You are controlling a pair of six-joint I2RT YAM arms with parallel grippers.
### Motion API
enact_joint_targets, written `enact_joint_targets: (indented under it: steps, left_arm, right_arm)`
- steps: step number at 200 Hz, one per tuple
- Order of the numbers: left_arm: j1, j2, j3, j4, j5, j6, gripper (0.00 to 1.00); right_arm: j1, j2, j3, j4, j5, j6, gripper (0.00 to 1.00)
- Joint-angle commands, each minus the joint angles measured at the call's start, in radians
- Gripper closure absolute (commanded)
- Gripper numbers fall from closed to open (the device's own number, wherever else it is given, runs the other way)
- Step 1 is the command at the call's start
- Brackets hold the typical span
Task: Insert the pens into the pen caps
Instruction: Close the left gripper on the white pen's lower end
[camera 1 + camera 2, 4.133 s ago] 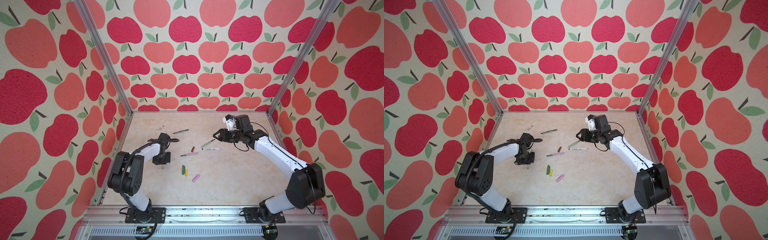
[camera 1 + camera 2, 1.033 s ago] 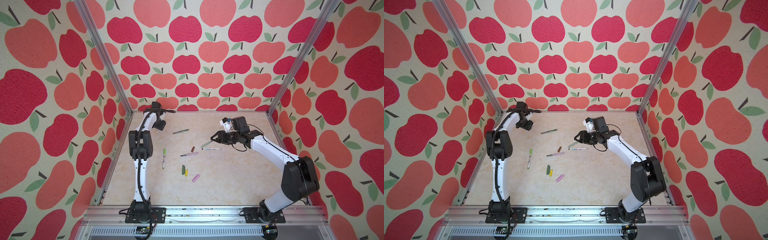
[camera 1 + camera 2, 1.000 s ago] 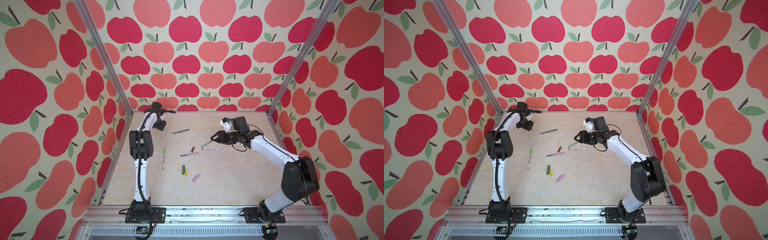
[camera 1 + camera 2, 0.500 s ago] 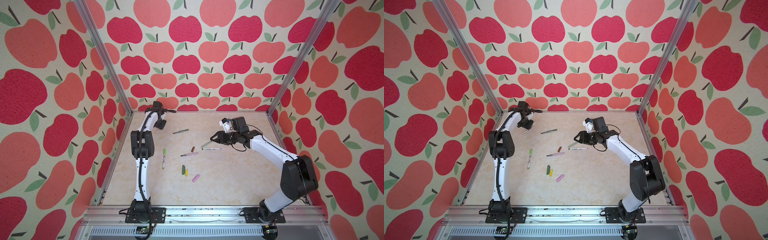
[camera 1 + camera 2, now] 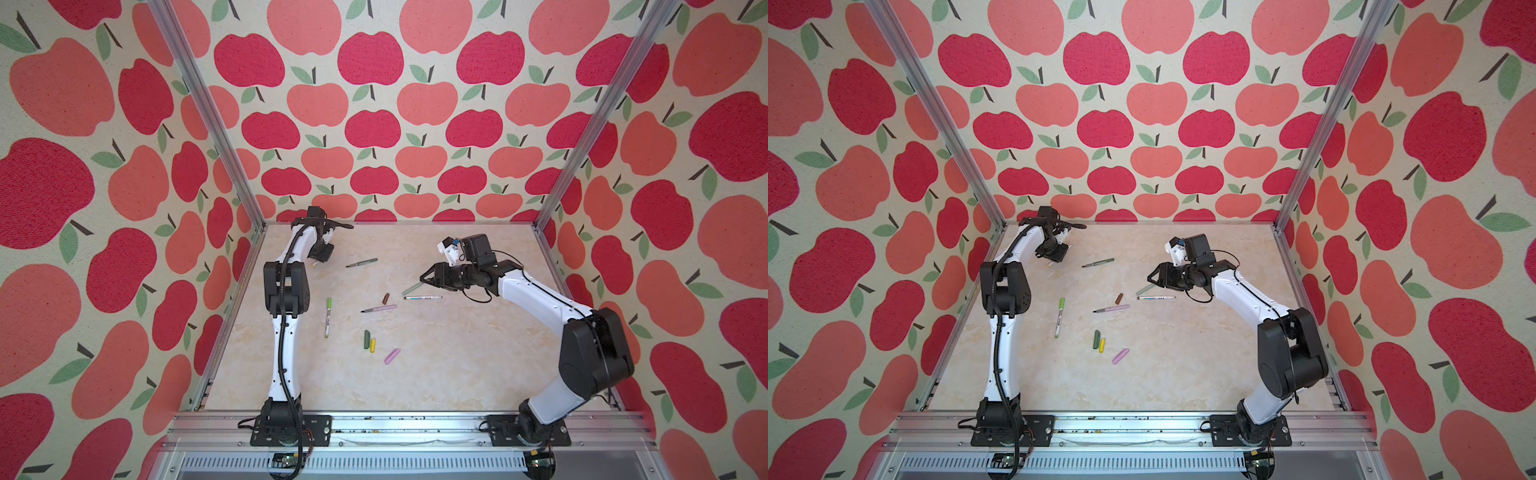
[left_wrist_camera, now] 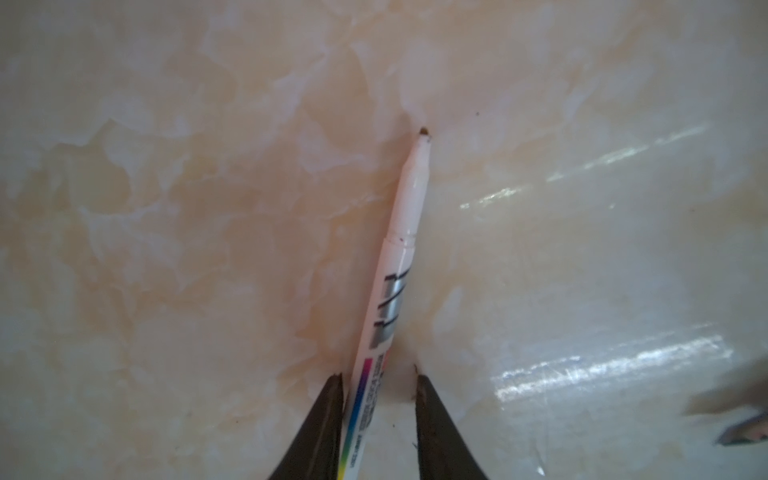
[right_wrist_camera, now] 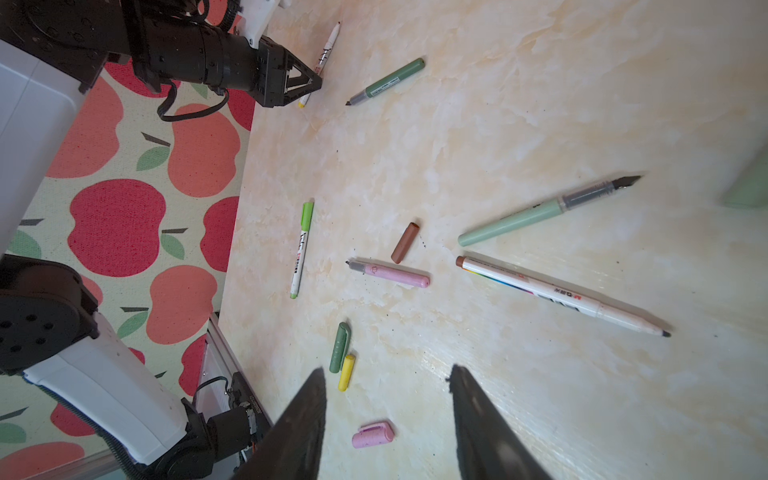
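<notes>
Left gripper (image 6: 378,374): jaws straddle white pen (image 6: 399,249) at printed rear barrel, one jaw touching, other gapped; not clamped yet. Pen likely light, stiff, slick, rolls; hold mid-barrel, clear of nib. Right gripper (image 7: 386,369): jaws parted, empty; sage pen (image 7: 519,218) ahead of tips.

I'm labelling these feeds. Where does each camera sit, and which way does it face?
Top views: high at the front, looking down toward the back wall; left arm and right arm show whole.
Left wrist: low over the table, facing along a white pen inside the left claw.
Right wrist: faces across pens and caps toward the left arm; right claw tips show.
Shared: both wrist views show that pen.
</notes>
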State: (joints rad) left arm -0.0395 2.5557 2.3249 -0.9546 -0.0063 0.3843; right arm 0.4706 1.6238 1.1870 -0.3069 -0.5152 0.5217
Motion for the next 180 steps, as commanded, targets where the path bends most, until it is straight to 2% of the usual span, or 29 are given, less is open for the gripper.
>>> enact_joint_targets:
  steps: [1, 99, 136, 180]
  left_arm:
    - [0.007, 0.047, 0.03, -0.05, 0.034, 0.004, 0.71]
    - [0.01, 0.052, 0.04, -0.058, 0.061, -0.026, 0.96]
    - [0.01, 0.008, 0.021, -0.04, 0.102, -0.078, 0.97]
    - [0.01, -0.135, -0.136, 0.097, 0.171, -0.135, 0.96]
  right_arm:
    - [-0.005, 0.019, 0.014, 0.011, -0.019, 0.015, 0.49]
    - [-0.009, 0.009, 0.02, 0.005, -0.008, 0.019, 0.5]
    - [-0.009, -0.014, 0.014, 0.002, 0.006, 0.02, 0.5]
    - [-0.009, -0.04, 0.0, 0.005, 0.018, 0.026, 0.5]
